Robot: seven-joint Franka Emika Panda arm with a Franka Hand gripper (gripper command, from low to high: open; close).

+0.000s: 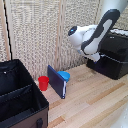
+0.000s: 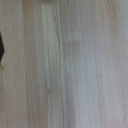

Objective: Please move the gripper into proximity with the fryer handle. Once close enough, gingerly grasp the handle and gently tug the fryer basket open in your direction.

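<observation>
Fabric walls of a large black divided case are filling the near corner at the exterior view's left, sitting on the pale wooden table. Just beyond it a small red cup is standing upright on the wood, and beside that a dark blue flat panel is standing on edge, with a blue bowl-like thing showing right behind it.

Farther back, at the exterior view's right, the black boxy fryer is sitting on the table, and its glossy lower front, the fryer basket, is lying flush with the body, not drawn out. The white-and-grey arm is reaching down from the upper right and crossing in front of the fryer's front face, so the fryer handle is hiding behind it and I cannot place it exactly. The gripper is likewise not making itself out in that view; whether its fingers are wide or narrow I cannot tell.

Wrist view is showing blurred pale wood grain, with a sliver of something dark at one edge. Behind everything, light woven screens are standing as a backdrop.
</observation>
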